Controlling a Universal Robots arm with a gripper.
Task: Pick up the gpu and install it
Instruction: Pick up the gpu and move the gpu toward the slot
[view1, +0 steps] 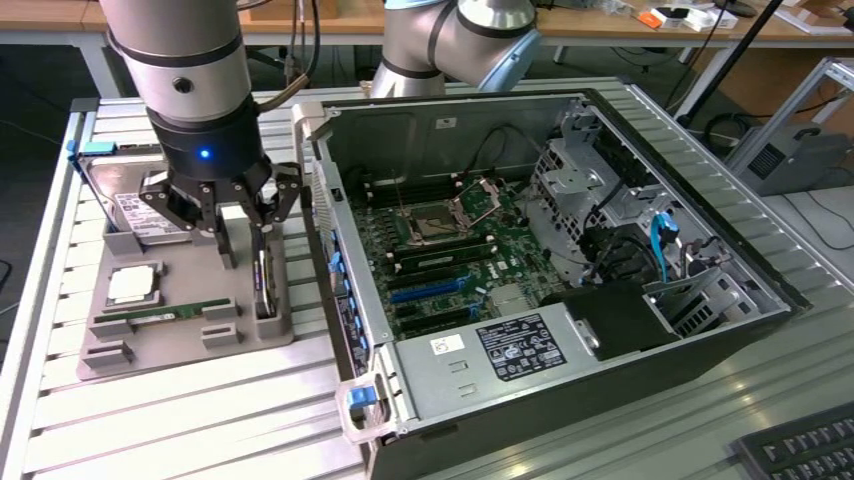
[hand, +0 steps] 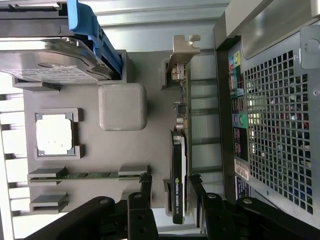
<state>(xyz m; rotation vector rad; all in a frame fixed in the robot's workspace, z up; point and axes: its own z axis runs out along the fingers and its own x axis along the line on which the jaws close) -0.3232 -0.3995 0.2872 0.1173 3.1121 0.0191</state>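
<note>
The gpu (view1: 267, 282) stands on its edge in a slot of the grey parts tray (view1: 180, 352), at the tray's side nearest the computer case. In the wrist view the gpu (hand: 179, 150) shows a dark fan cover with a green-lettered label. Its silver end bracket (hand: 182, 47) is at the far end. My gripper (view1: 251, 245) hangs over the card, open, with one finger on each side of it. The black fingertips (hand: 146, 182) flank the card's near end; my gripper (hand: 170, 182) has small gaps showing on both sides.
On the same tray lie a silver hard drive (view1: 134, 205), a square processor (view1: 134, 285) and a narrow green memory stick (view1: 160, 315). The open computer case (view1: 747, 300) with its motherboard (view1: 441, 250) stands at the exterior view's right. A keyboard (view1: 801, 450) is at the lower corner.
</note>
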